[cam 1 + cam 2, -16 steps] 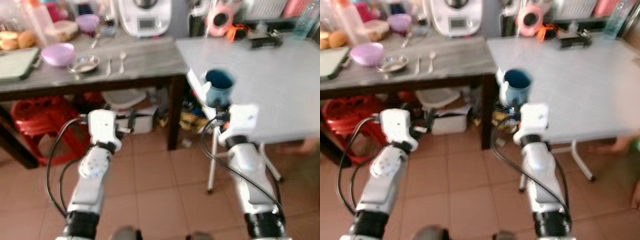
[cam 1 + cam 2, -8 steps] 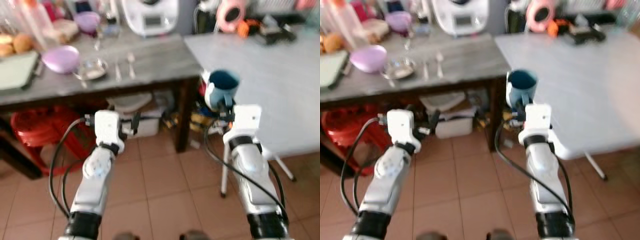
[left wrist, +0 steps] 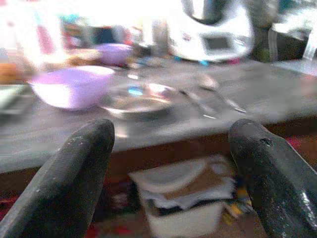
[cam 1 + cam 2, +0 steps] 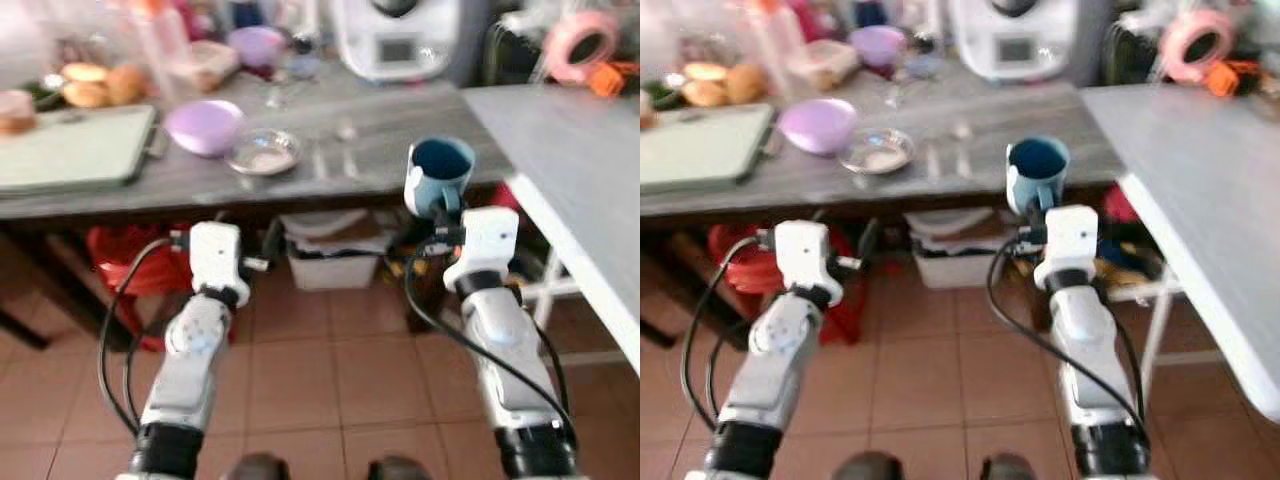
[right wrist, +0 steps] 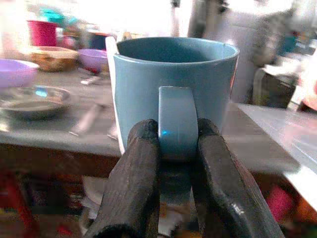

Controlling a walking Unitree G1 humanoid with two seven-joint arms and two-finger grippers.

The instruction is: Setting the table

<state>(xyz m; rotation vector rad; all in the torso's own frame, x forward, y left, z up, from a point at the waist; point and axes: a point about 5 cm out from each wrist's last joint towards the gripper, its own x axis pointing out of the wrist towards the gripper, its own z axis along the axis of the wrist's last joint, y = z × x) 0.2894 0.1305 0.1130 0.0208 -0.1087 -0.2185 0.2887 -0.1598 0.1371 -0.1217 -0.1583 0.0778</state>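
I judge the task is only at its start: my right gripper (image 5: 171,198) is clamped on the handle of the blue mug (image 5: 173,94), held upright in the air in front of the dark table's (image 4: 380,170) front edge, and it is not set down yet. My left gripper (image 3: 171,163) is spread wide and empty. The mug looks empty; on the table stand a purple bowl (image 4: 203,126) and a metal dish (image 4: 264,154), contents unclear.
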